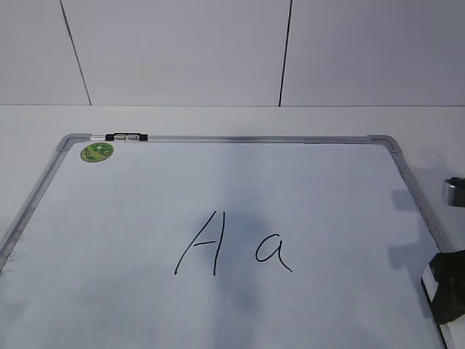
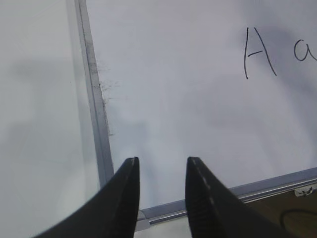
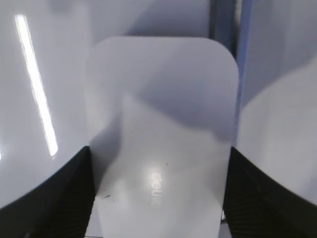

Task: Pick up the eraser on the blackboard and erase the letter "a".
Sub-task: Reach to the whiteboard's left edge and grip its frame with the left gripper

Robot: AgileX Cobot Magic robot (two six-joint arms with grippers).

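Note:
The blackboard [image 1: 305, 182] is a white board with a grey frame lying flat on the table. The small letter "a" [image 1: 272, 252] is written right of centre, and it also shows in the left wrist view [image 2: 304, 49]. The white eraser [image 3: 158, 84] lies between the fingers of my right gripper [image 3: 159, 148], which press against both of its long sides. In the exterior view that gripper [image 1: 449, 287] sits at the board's right edge, low in the frame. My left gripper [image 2: 161, 161] is open and empty over the board's [image 2: 188, 89] near left corner.
A taller capital "A" [image 1: 200, 243] stands just left of the "a". A black-and-silver hanging clip sits on the far frame rail beside a round green sticker [image 1: 96, 152]. A grey metal part [image 1: 454, 190] shows at the right edge.

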